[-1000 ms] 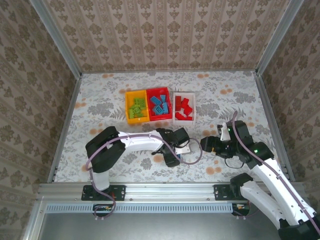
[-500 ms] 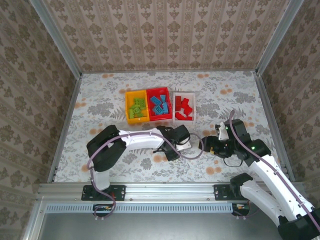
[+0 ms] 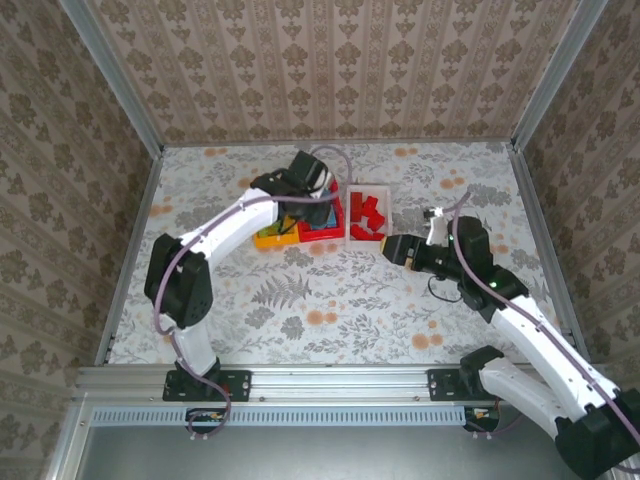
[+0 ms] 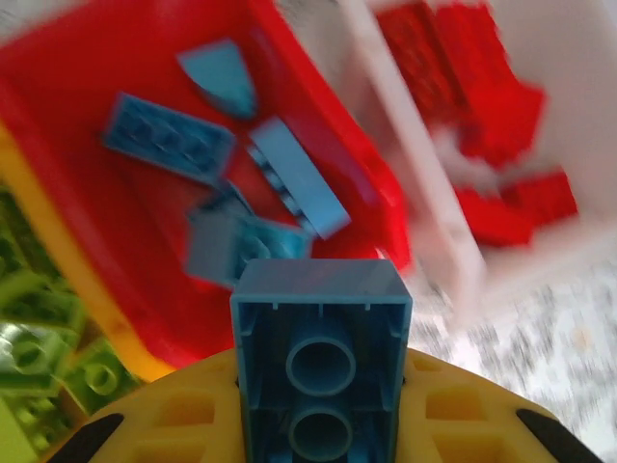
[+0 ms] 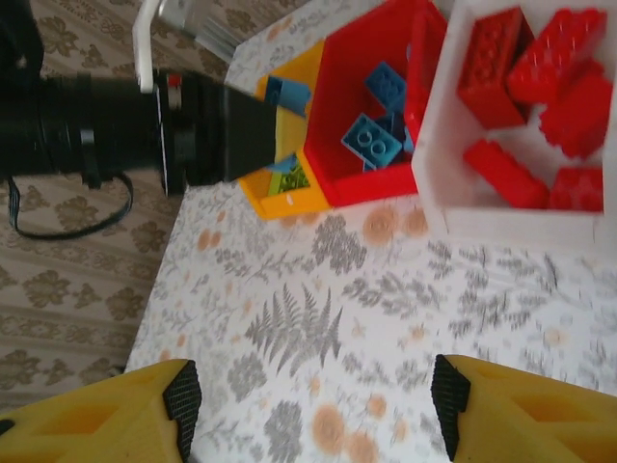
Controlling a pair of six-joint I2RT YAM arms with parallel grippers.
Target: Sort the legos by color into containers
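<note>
Right gripper [image 5: 313,410] is closest, jaws apart and holding nothing, hovering over the flowery table [image 5: 318,318] just short of the white bin [image 5: 501,227] with the red legos [image 5: 492,63]. Further back, left gripper [image 3: 316,206] is clamped on 1 blue brick [image 4: 321,333] above the red bin [image 4: 106,231], where the blue legos [image 4: 169,140] lie. The green legos [image 5: 289,178] are in the yellow-orange bin [image 5: 280,203] beside it.

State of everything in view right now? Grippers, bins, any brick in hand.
left gripper: shut on blue brick, over the bins
blue brick: held, hollow underside facing the wrist camera, not yet dropped
right gripper: open, empty, above the table
yellow-orange bin: open, green bricks inside
red bin: open, loose blue bricks inside
white bin: open, red bricks inside
</note>
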